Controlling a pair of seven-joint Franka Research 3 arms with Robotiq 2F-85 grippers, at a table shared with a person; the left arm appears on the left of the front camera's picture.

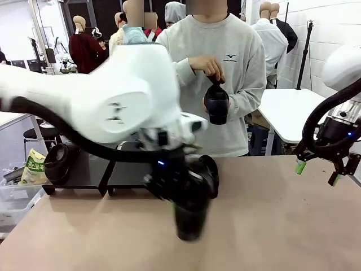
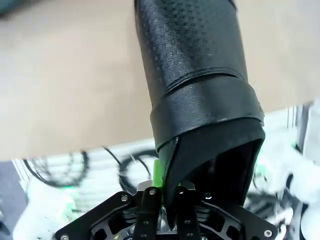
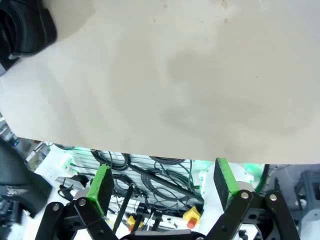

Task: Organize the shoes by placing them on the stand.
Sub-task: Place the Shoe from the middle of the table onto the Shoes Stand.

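Observation:
My left gripper (image 1: 176, 202) hangs over the middle of the table, shut on the heel rim of a black shoe (image 1: 189, 223) that dangles toe-down. In the left wrist view the same shoe (image 2: 195, 75) runs away from the gripper (image 2: 166, 202), its rim pinched between the fingers. Just behind it, another shoe (image 1: 210, 172) lies on the table. One shoe (image 1: 56, 162) sits on the left end of the low black stand (image 1: 84, 172). The person across the table holds a further shoe (image 1: 216, 104) in both hands. My right gripper (image 1: 317, 172) hovers open at the right, with nothing between its green pads (image 3: 102, 187).
The tan tabletop (image 1: 271, 226) is bare at the front and right. A shoe (image 3: 25, 25) shows at the top-left corner of the right wrist view. A bin with a green bag (image 1: 34, 166) stands left of the table, and a white table (image 1: 293, 110) stands behind on the right.

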